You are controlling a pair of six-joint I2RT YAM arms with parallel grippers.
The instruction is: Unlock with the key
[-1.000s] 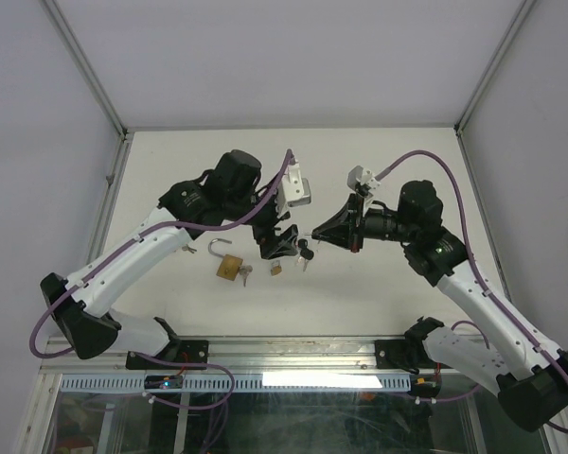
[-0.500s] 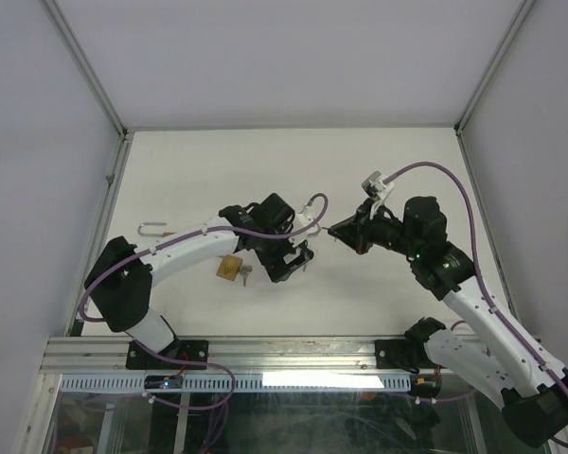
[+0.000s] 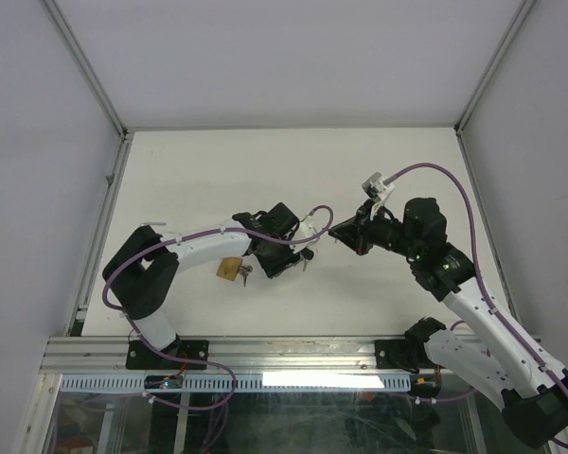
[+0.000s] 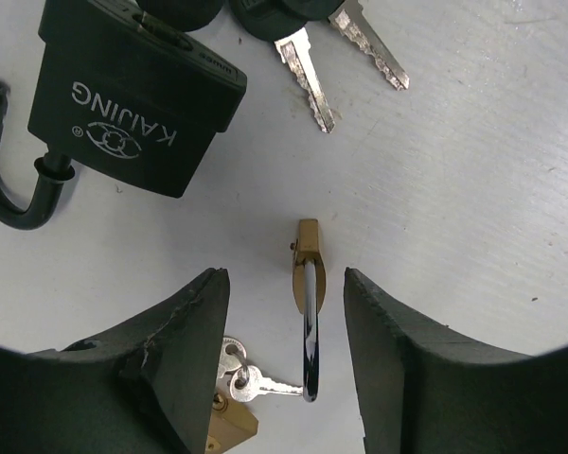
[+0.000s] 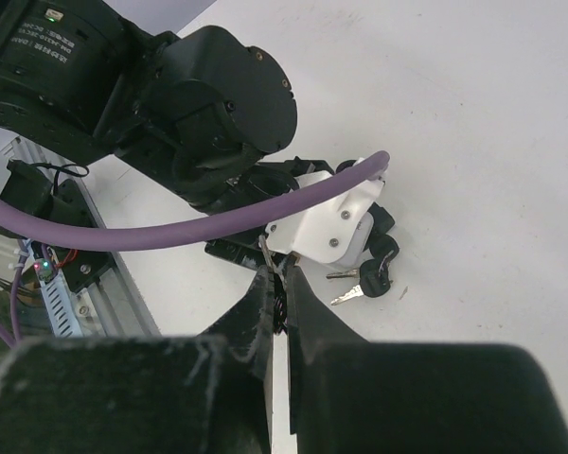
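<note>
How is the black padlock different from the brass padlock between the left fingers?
The black padlock is much bigger than the brass padlock. Its shackle is black, the brass padlock's silvery. The brass padlock lies between the left end effector's fingers, the black padlock beyond them. Both lie on the table.

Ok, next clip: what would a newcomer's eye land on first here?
The black padlock stamped KAIJING fills the upper left of the left wrist view, with keys beside it at the top. Below them, a small brass padlock lies inside the open left pincer, touching neither side. In the top view, the shut right pincer sits just to the right of it.
</note>
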